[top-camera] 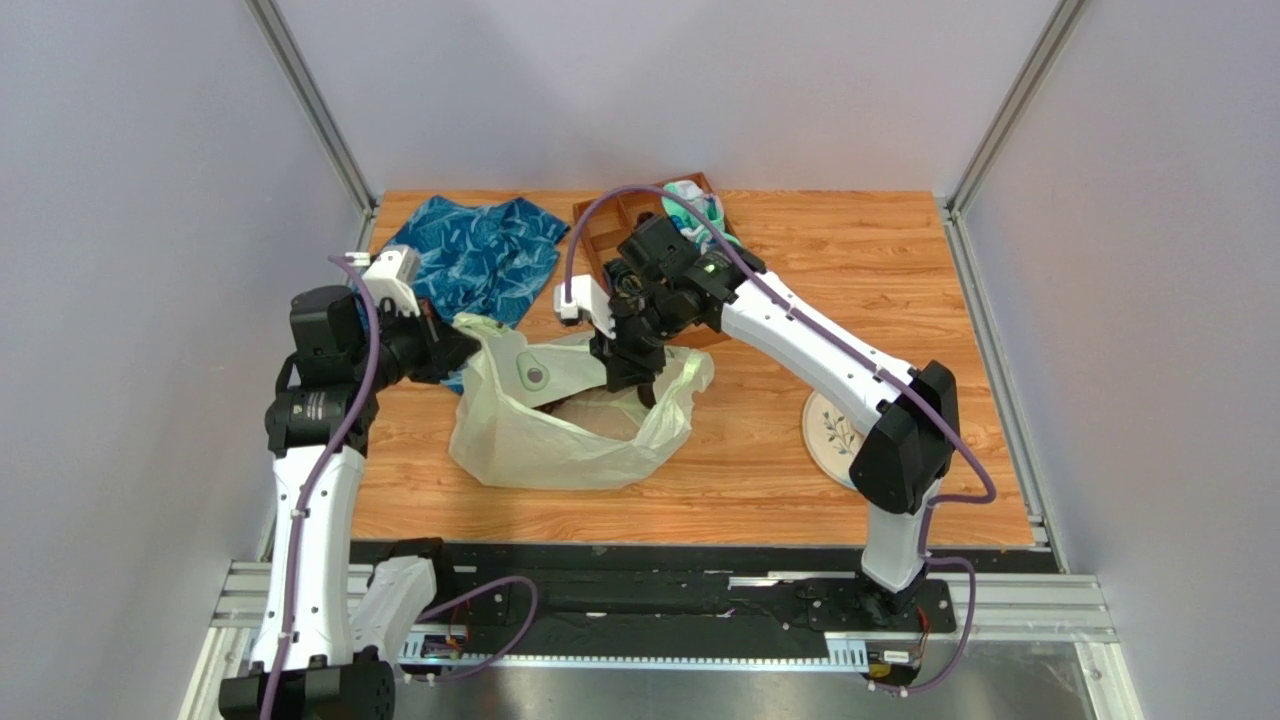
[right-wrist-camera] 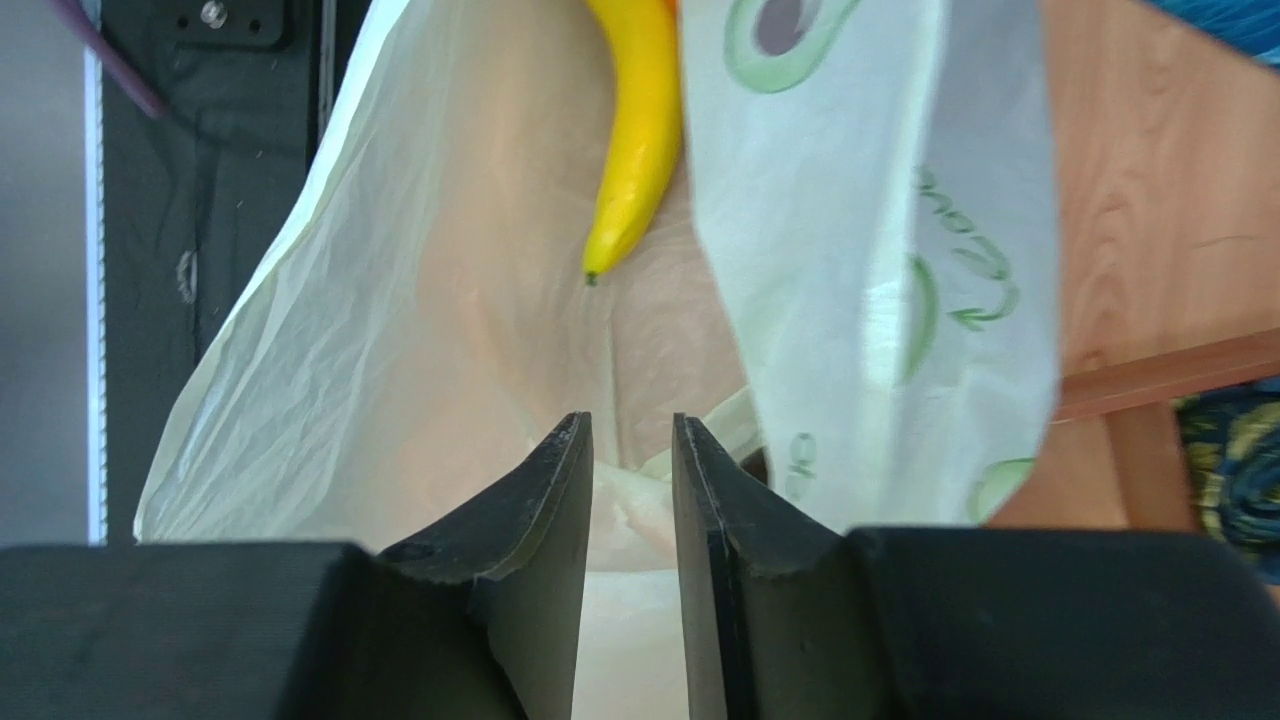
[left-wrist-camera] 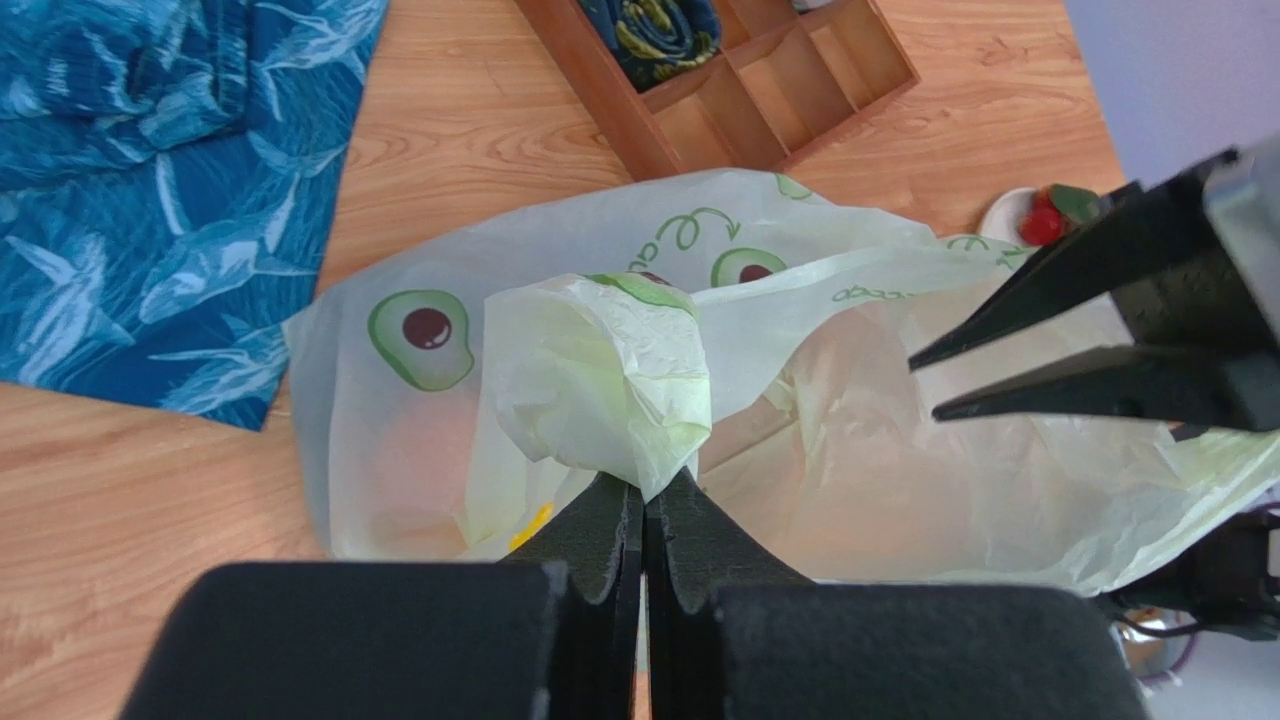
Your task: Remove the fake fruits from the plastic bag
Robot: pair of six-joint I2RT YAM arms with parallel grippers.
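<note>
While L gripper (left-wrist-camera: 646, 492) pinches plastic bag (left-wrist-camera: 902, 495) edge, R gripper (right-wrist-camera: 631, 432) inside mouth, narrow gap, hold unclear; banana (right-wrist-camera: 639, 135) ahead.

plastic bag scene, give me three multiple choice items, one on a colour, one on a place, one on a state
1. The patterned cloth is:
A red
B blue
C white

2. The banana lies:
A on the patterned cloth
B inside the plastic bag
C in mid-air

3. The left end effector is:
A wide open
B shut on the banana
C shut on a bunch of the plastic bag

Answers:
1 B, the top view shows blue leaf-print fabric.
2 B, the right wrist view shows it between the bag's walls.
3 C, the left wrist view shows its fingers pressed together on gathered film.
</note>
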